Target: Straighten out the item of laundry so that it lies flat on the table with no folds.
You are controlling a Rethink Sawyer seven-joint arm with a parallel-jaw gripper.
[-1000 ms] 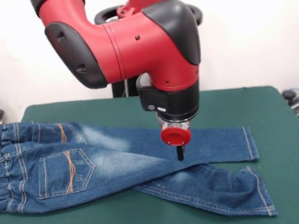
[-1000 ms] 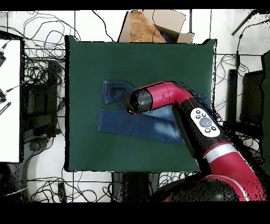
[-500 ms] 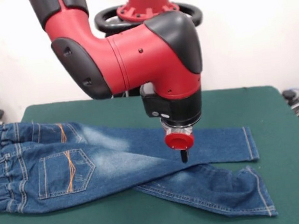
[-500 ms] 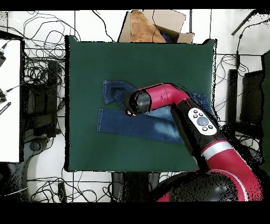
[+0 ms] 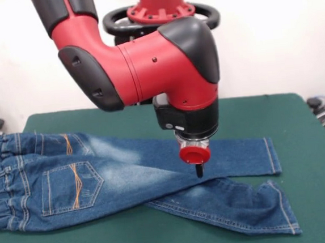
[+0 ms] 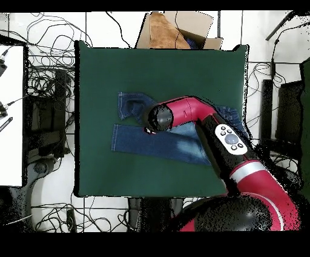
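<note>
Your small blue denim jeans (image 5: 116, 176) lie mostly flat on the dark green felt surface (image 5: 317, 199), but one leg is crossed under the other, and the black-tipped end effector (image 5: 198, 170) poised over that crossing is closed.

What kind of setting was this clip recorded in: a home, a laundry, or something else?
Most likely a robotics lab. The jeans lie on a green felt-topped table ringed by loose cables on the floor, with a cardboard box just beyond one edge. Nothing homelike shows.

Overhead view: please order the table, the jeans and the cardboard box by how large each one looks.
1. The table, by far the largest.
2. The jeans, partly hidden under the arm.
3. The cardboard box, smallest; it lies partly behind the table's edge.
</note>
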